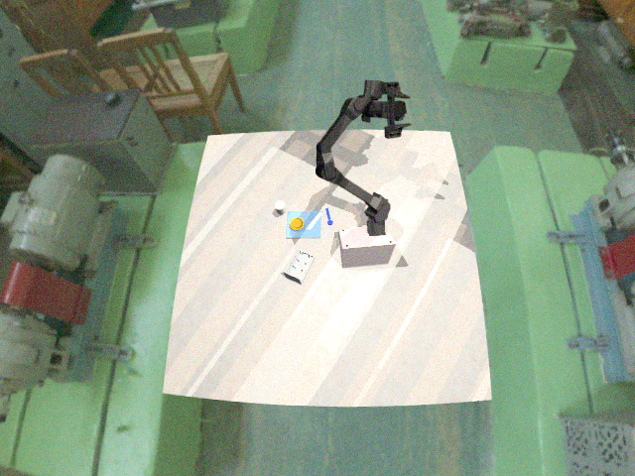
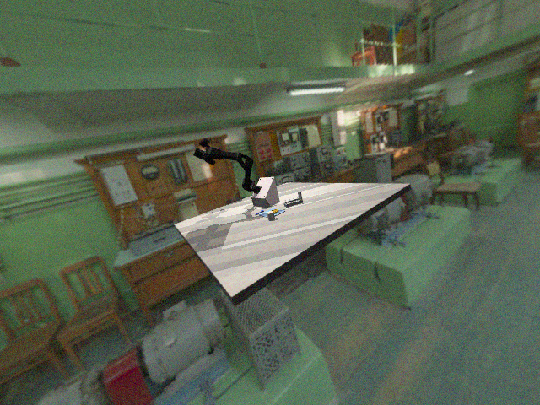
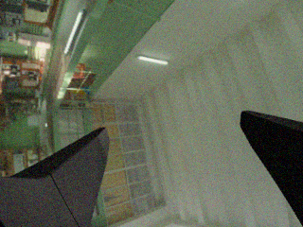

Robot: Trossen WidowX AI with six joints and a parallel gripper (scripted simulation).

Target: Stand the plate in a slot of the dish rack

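On the blue mat [image 1: 304,234], toward the side with the white cup [image 1: 279,206] [image 2: 272,216], lies the yellow plate [image 1: 296,223] [image 2: 275,211], flat and not in anything's grip. A white strip [image 1: 314,221] shares the mat with it, and a blue spoon [image 1: 328,217] lies just beside the mat on the tabletop [image 1: 327,353] [image 2: 244,270].

The dish rack [image 1: 299,266] [image 2: 293,201] stands near the mat, apart from it, with no plate that I can make out between its rails. The small rails are hard to tell one from another at this size.

The hand [image 1: 402,110] is well away from all of this, raised beyond the far edge of the tabletop in the top view. Its fingers stand wide apart with nothing between them, and the wrist view, looking past them, shows only ceiling, wall and lights.

So, as things lie, none of the task is done. Still left are reaching the plate, gripping it, lifting it, turning it on edge, lowering it into a slot, letting go and backing off. The next move probably calls for swinging the arm back over the mat and pointing the fingers down; a low approach could knock the cup or spoon.
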